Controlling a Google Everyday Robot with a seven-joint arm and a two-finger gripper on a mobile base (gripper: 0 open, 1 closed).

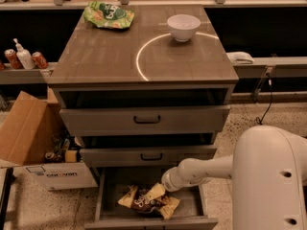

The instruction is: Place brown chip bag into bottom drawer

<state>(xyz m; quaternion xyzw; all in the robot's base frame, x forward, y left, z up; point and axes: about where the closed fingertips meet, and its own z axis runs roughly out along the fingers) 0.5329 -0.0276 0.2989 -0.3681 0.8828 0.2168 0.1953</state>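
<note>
The brown chip bag (146, 201) lies crumpled inside the open bottom drawer (192, 206), near its middle and front, with its yellow ends showing. My gripper (161, 188) reaches into the drawer from the right at the end of my white arm (201, 170). It is at the bag's upper right edge. Where it meets the bag is hard to make out.
The two upper drawers (146, 120) stand slightly open above the bottom one. A green chip bag (108, 14) and a white bowl (183, 27) sit on the cabinet top. An open cardboard box (26, 128) stands on the floor to the left. Cans and a bottle (23, 57) stand on a shelf at left.
</note>
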